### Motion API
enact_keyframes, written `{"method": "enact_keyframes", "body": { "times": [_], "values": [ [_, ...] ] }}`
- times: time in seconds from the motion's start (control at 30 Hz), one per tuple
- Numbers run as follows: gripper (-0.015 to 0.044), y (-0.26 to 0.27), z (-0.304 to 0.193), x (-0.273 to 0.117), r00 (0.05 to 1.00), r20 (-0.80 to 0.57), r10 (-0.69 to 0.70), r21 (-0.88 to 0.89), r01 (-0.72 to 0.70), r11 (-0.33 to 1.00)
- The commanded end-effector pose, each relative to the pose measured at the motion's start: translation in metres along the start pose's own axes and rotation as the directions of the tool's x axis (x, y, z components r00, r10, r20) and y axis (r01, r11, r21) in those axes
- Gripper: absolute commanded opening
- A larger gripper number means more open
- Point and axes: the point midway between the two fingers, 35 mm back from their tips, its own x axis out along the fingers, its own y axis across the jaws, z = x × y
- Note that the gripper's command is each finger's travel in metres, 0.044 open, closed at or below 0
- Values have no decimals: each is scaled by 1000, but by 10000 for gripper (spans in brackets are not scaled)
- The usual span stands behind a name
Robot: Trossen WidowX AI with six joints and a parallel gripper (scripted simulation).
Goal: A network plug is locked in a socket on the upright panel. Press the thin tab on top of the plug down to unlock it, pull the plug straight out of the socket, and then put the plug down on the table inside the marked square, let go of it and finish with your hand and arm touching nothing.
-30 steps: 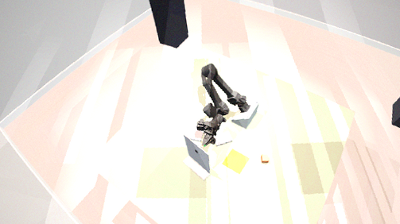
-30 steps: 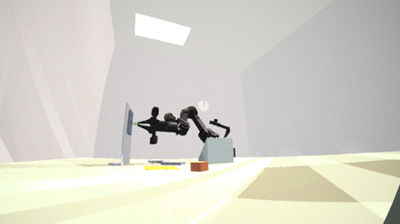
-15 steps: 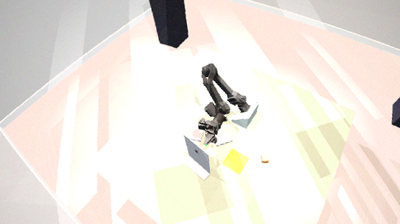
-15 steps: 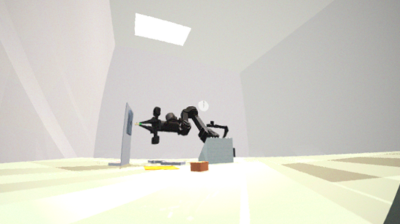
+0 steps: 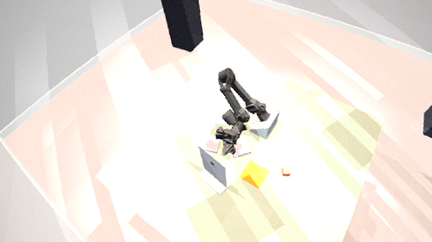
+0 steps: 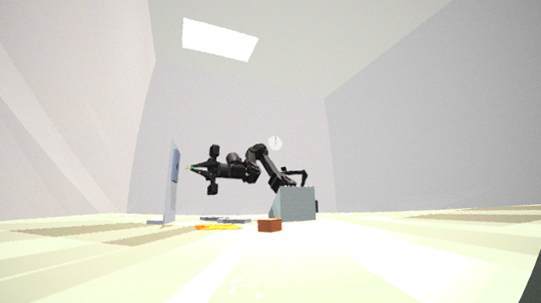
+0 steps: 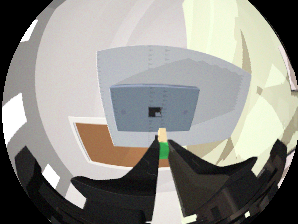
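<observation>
1. The plug (image 5: 224,154) (image 6: 192,167) (image 7: 164,150), green with a pale nose, was held clear of the panel between the nearly closed fingertips of the gripper (image 5: 226,152) (image 6: 194,168) (image 7: 162,143).
2. It was judged light and stiff, its thin tab the likeliest part to be fragile; the tab could not be made out. The green body was thought best gripped by its sides, since the small hold might allow slipping or twisting.
3. Beyond the nose, the dark socket (image 5: 211,163) (image 6: 177,165) (image 7: 151,111) was seen unfilled in the upright panel (image 5: 220,176) (image 6: 171,201) (image 7: 230,95).
4. Lowering to the yellow square (image 5: 254,174) (image 6: 215,226), taken as the marked one, was still required, with level placement and gentle release advised.
</observation>
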Motion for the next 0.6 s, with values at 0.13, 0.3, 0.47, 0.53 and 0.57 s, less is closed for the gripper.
{"method": "enact_keyframes", "body": {
  "times": [0.13,0.3,0.47,0.53,0.57],
  "values": [
    [0,1,-1,-5,1000,5,3,2,-3,1000],
    [0,1,-3,-8,1000,4,3,2,-3,1000],
    [0,1,-4,-11,1000,4,3,2,-3,1000],
    [0,1,-5,-12,1000,4,3,2,-3,1000],
    [0,1,-5,-12,1000,4,3,2,-3,1000]
  ]
}}
